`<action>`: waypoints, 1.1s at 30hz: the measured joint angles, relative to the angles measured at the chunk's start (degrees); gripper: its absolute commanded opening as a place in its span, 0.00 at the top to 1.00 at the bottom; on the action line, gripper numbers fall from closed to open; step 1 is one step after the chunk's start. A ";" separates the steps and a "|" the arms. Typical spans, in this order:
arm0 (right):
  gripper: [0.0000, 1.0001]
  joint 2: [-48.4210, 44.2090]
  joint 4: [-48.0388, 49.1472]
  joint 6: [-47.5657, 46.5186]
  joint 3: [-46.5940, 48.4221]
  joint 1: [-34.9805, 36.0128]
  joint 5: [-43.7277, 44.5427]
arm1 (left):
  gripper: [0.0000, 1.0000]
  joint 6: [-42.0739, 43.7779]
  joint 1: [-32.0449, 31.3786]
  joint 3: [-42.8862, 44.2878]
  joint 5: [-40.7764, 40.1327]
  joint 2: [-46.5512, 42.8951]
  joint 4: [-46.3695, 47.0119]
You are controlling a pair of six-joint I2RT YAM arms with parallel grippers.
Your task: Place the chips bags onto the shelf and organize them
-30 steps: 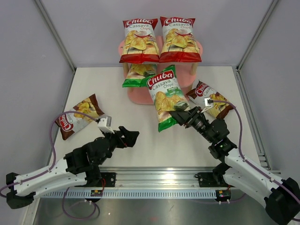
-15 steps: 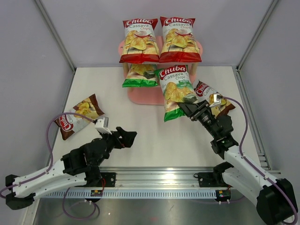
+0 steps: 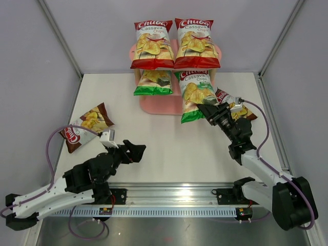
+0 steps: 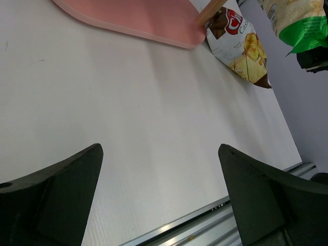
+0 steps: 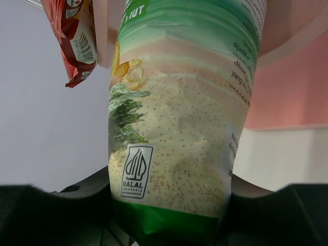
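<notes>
Your right gripper (image 3: 209,110) is clamped on the green bag (image 3: 197,92) by its bottom edge, with the top end poking into the middle tier of the shelf (image 3: 159,105). Next I'd push it in beside the other green bag (image 3: 154,82), then let go. Your left gripper (image 3: 134,150) hangs open and empty over the tabletop.

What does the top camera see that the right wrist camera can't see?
Only the top view: the left gripper, open above the table; the left brown bag and the right brown bag lying on the table; a second green bag already on the shelf. Only the right wrist view: the Halal mark on the back of the held green bag, and a barcode on a red bag. Both: that green bag in the right gripper, the shelf, a red bag.
</notes>
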 measured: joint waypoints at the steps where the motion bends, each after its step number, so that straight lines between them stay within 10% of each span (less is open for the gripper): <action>1: 0.97 1.05 0.74 0.39 0.39 -0.04 0.04 | 0.01 -0.07 0.00 -0.02 -0.07 -0.13 -0.35; 33: 0.96 29.55 16.15 6.47 13.31 -0.22 8.87 | 0.01 -1.46 0.04 0.09 -5.09 -6.67 -10.19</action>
